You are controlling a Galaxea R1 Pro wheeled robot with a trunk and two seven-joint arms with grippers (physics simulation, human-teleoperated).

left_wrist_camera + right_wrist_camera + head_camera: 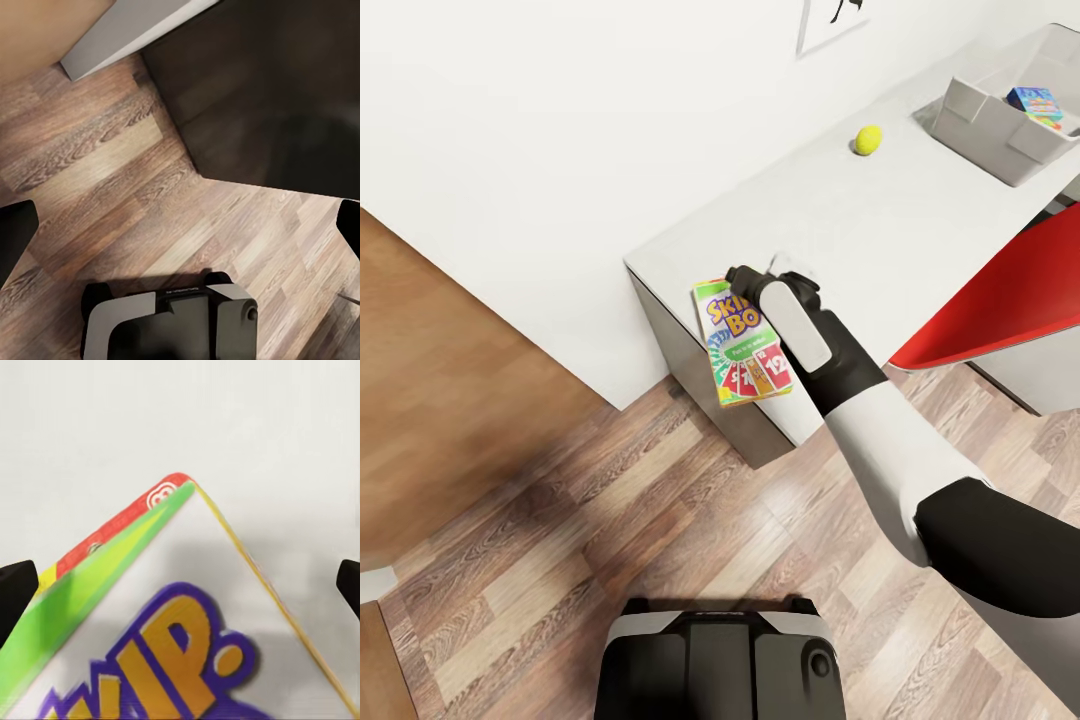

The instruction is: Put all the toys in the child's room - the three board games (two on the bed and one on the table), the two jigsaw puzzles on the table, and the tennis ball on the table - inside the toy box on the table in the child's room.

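Observation:
The green-yellow-red "Skip-Bo" board game [743,345] lies tilted at the near corner of the pale grey table [880,230], partly over its edge. My right gripper [745,290] is right over the game, and in the right wrist view its fingertips [16,596] stand wide apart on either side of the Skip-Bo box [172,660] without touching it. The tennis ball [868,140] rests farther along the table. The light-grey toy box [990,130] stands at the far right and holds a blue board game [1032,100] and a colourful jigsaw puzzle [1052,122]. My left gripper [180,232] hangs open over the floor.
A red chair [1000,300] juts in at the table's right side. A tall brown surface [440,400] fills the left. Wood floor [610,520] lies between it and the table. My own base [720,655] sits below, and a framed picture [830,20] hangs on the wall.

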